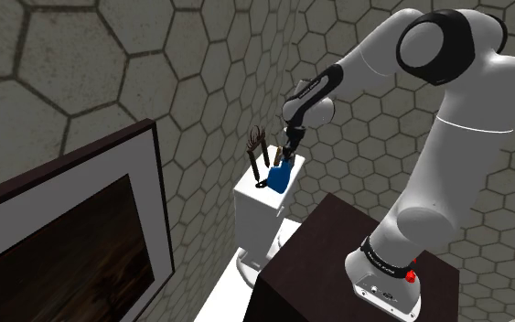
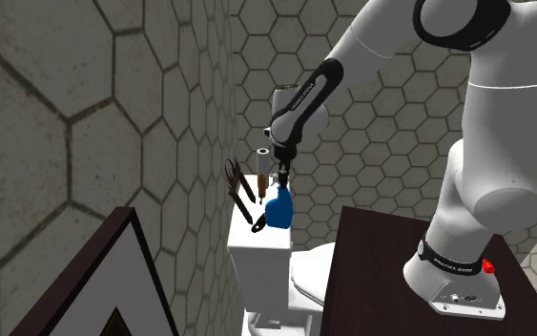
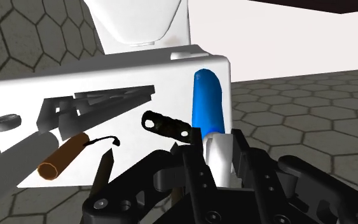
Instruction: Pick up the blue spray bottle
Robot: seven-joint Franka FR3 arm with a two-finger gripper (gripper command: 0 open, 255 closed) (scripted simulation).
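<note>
Fingers (image 3: 195, 168): closed on the white top of the blue bottle (image 3: 206, 102), one on either side and in contact. The bottle (image 1: 280, 174) is at the tank lid (image 3: 184, 83) of a white toilet (image 2: 309, 272), toward the lid's near end in the shoulder view. Whether it rests on the lid or hangs just above it cannot be told. Beside it on the lid are a black handle (image 3: 166, 125), a brown cylinder (image 3: 61, 157) and a dark brush (image 1: 256, 146). The walls are hexagon-tiled.
</note>
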